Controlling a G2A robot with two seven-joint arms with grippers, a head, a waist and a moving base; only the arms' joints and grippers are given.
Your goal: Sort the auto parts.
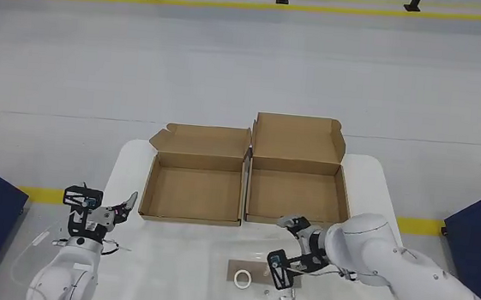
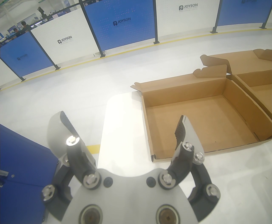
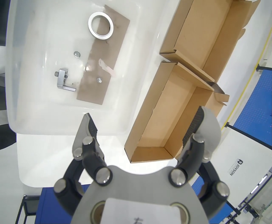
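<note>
A clear plastic tray (image 3: 25, 118) at the table's front holds a silver ring (image 3: 101, 25), an L-shaped metal bracket (image 3: 63, 80), two small screws (image 3: 77, 54) and a brown cardboard sheet (image 3: 104, 59). The ring (image 1: 243, 278) and bracket (image 1: 286, 297) also show from above. My right gripper (image 3: 144, 112) hangs open and empty above the tray's right end, near the right box's front wall (image 1: 288, 244). At the table's left front corner my left gripper (image 1: 105, 203) is open and empty, pointing towards the left box (image 2: 122, 115).
Two open, empty cardboard boxes stand side by side at the back of the white table (image 1: 136, 167): the left box (image 1: 194, 193) and the right box (image 1: 295, 196), lids folded back. Blue panels flank the table on both sides.
</note>
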